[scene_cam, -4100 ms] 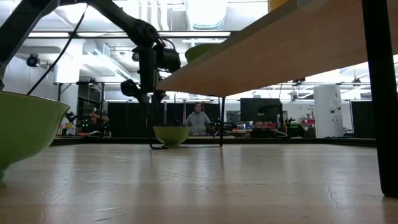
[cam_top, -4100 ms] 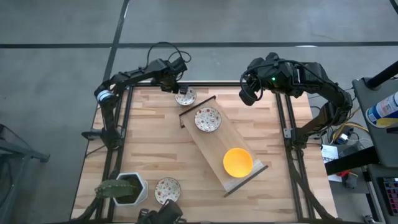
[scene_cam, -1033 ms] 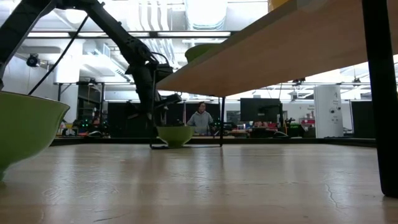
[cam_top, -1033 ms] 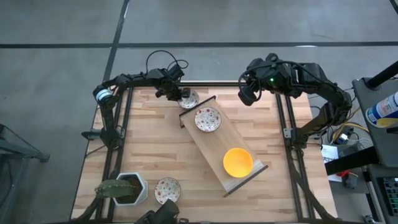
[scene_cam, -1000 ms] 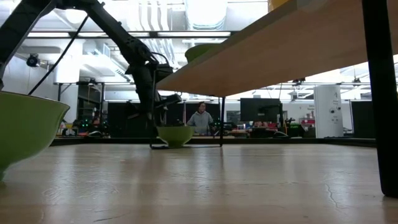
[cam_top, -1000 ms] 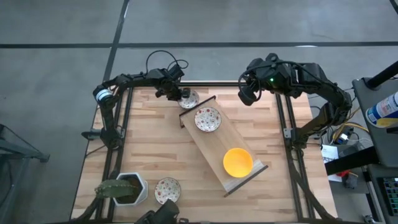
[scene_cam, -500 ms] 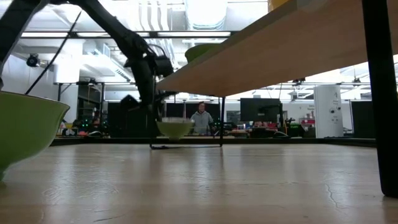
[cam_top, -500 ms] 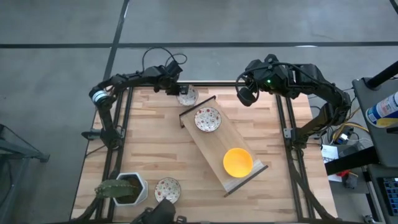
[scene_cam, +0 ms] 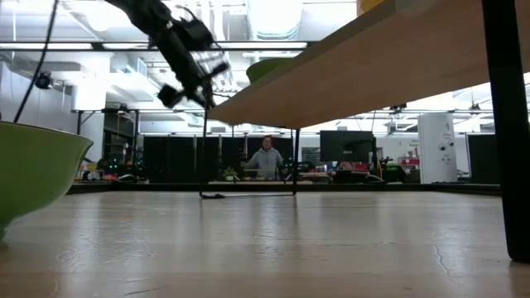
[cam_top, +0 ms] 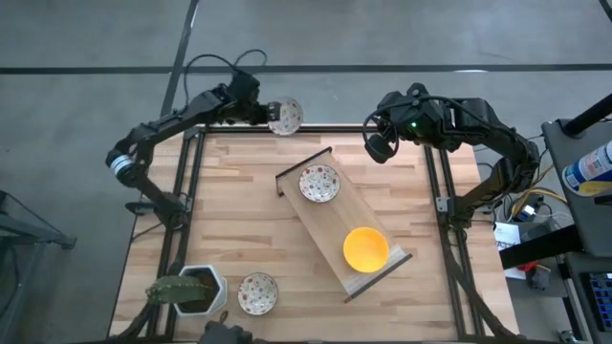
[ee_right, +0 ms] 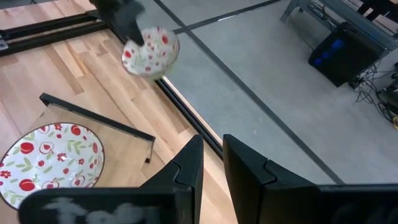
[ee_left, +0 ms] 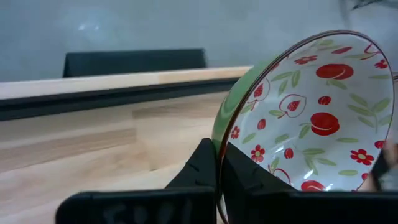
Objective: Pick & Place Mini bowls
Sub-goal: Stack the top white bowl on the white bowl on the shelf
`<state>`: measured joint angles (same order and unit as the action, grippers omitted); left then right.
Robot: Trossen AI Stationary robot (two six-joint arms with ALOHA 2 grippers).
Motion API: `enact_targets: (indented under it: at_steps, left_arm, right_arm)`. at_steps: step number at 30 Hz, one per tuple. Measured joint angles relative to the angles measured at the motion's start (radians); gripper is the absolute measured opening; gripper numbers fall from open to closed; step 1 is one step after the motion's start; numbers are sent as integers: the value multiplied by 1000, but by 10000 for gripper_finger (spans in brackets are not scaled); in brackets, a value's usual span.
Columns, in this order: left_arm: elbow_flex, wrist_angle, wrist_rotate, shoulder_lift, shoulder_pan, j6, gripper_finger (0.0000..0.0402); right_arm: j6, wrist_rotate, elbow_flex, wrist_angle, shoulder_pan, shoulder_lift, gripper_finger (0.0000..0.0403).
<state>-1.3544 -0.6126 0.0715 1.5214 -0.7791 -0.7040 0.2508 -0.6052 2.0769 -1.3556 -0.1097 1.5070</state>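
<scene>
In the high view the left tool [cam_top: 269,116] sits at the upper left of the frame, just past the table's [cam_top: 239,220] far edge, its fingers pinching the rim of a red-flowered bowl [cam_top: 285,117] that hangs in the air tilted on its side; the left wrist view shows the rim clamped between the two dark fingers [ee_left: 205,168], with the table's dark edge rail behind it. The right tool [cam_top: 376,147] hovers at the upper right, over the far edge of the table, fingers a little apart and holding nothing. A sloping wooden board [cam_top: 344,225] runs from the upper middle toward the lower right, with a second flowered bowl [cam_top: 319,183] near its upper end and a yellow bowl [cam_top: 365,248] near its lower end, well apart from each other. A third flowered bowl [cam_top: 257,292] rests near the lower edge, just beside a white pot with a green plant [cam_top: 191,290] in the lower left corner. The left half of the table between board and pot lies open, bare wood.
</scene>
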Motion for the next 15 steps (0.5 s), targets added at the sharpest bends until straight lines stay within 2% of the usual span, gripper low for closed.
enact_targets:
  at_steps: [9, 15]
  left_arm:
    - [-2, 3, 216, -147, 56, -123, 1]
    - [-26, 13, 234, -190, 172, -184, 1]
  right_arm:
    - [4, 0, 0, 1, 0, 0, 57]
    - [4, 0, 0, 1, 0, 0, 57]
